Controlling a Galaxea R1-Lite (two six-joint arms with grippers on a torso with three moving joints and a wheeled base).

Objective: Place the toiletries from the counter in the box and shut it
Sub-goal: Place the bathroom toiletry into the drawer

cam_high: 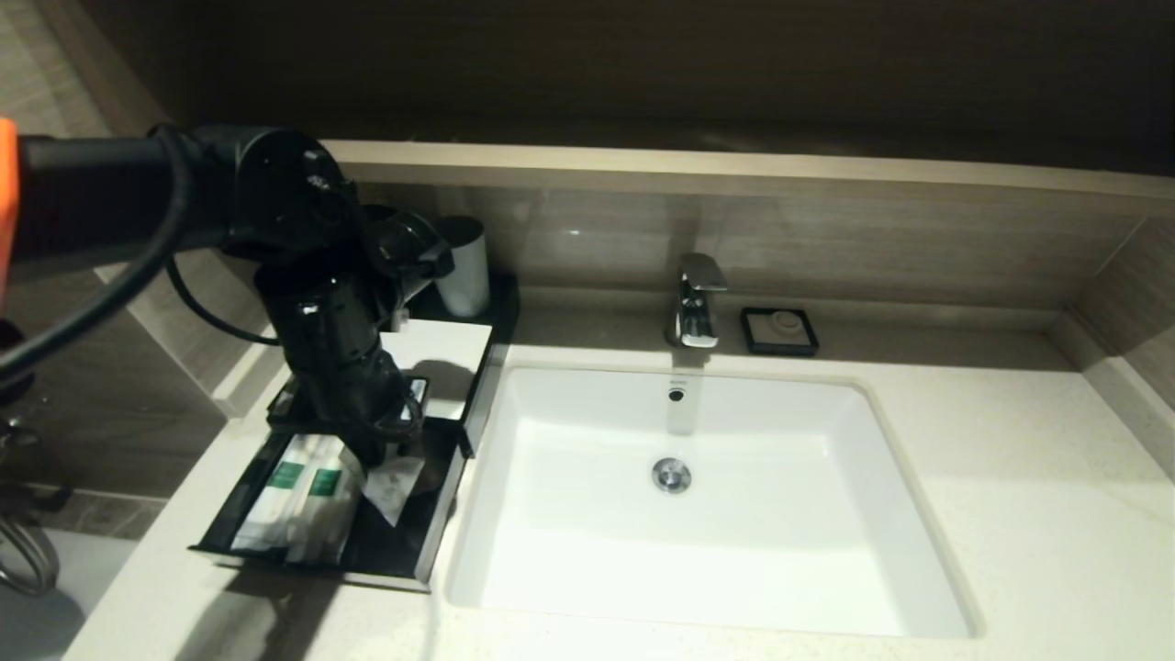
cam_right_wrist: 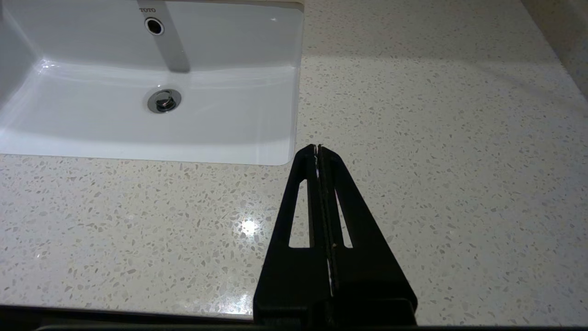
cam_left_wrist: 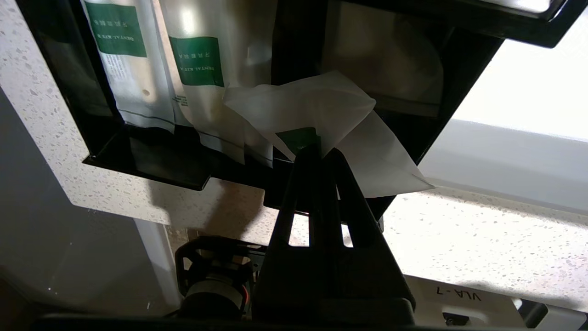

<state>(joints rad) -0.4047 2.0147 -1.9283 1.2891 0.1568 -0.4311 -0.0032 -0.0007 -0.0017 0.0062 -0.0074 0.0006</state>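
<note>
Nearest, our right gripper (cam_right_wrist: 318,148) hangs closed and empty over the counter (cam_right_wrist: 436,138). Farther off, our left gripper (cam_left_wrist: 317,151) pinches a white packet (cam_left_wrist: 321,110) above the box (cam_high: 439,514), whose drawer stands open with two packets (cam_high: 298,496) inside. Light, limp, probably slippery film, so we'd grip it mid-length.

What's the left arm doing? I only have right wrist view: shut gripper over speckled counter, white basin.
Observer: Left gripper is shut on a crumpled white paper packet with a green label, above the pulled-out drawer of the low black box.
Operator: Drawer contents?
Observer: Two long translucent-white plastic packets, green-labelled, lie side by side inside.
Operator: Behind the box?
Observer: A white cup stands there.
</note>
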